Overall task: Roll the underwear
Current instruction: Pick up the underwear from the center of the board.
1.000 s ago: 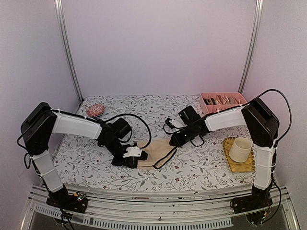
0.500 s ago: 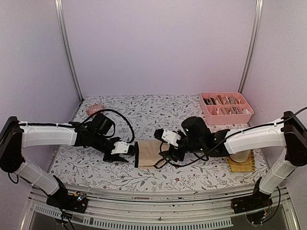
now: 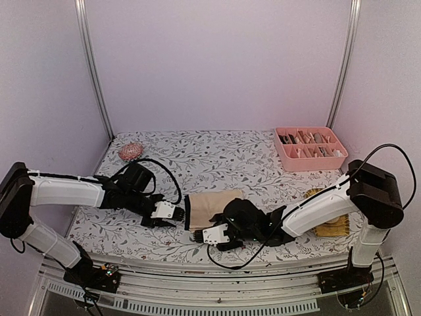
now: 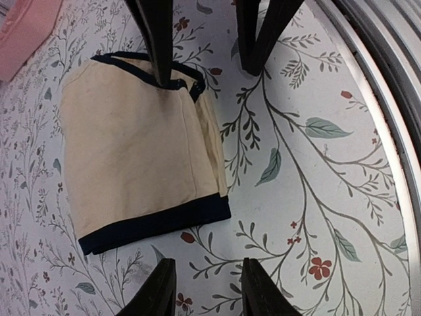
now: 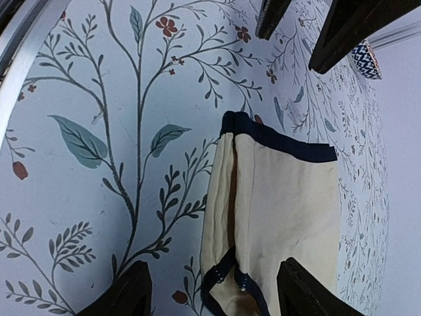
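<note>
Two grippers flank the work, both with jaws apart and empty. Your right gripper (image 3: 212, 236) sits nearest, at the near edge of the folded beige underwear (image 3: 210, 203). The left gripper (image 3: 172, 212) faces its dark-banded left end. The long axis appears to run left to right. Beyond lie the floral table (image 3: 217, 148) and a pink tray (image 3: 309, 146).

The beige underwear (image 3: 212, 205) lies folded into a rough rectangle on the floral table (image 3: 217, 155) (black edging shows along its left side). The left gripper (image 3: 177, 214) is just beside that left edge, and the right gripper (image 3: 205, 236) is low at its near edge. A reddish bowl (image 3: 130, 152) sits well apart at the far left, a pink divided tray (image 3: 309, 162) at the far right.
</note>
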You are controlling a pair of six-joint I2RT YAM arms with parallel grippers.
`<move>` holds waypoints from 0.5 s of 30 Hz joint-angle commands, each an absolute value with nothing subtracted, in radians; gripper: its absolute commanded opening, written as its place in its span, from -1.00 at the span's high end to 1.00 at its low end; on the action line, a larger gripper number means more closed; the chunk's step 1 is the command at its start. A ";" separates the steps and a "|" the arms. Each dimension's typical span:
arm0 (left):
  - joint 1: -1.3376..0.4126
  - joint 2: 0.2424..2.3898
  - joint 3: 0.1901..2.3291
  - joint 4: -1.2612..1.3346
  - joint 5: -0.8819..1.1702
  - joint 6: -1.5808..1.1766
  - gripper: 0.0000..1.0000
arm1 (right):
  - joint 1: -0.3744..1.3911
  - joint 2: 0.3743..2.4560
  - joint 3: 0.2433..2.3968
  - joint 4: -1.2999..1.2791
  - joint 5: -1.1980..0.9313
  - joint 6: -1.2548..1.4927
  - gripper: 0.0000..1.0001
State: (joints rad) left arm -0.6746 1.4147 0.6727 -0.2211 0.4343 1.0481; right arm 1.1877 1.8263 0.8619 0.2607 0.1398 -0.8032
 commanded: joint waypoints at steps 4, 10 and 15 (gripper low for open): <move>-0.665 1.389 0.646 -0.192 0.456 1.049 0.26 | 1.201 1.933 0.937 0.279 0.295 -0.859 -0.29; -0.664 1.379 0.647 -0.197 0.460 1.051 0.26 | 1.203 1.976 0.963 0.229 0.340 -0.861 -0.11; -0.660 1.374 0.647 -0.203 0.456 1.055 0.27 | 1.211 1.973 0.983 0.150 0.302 -0.844 0.21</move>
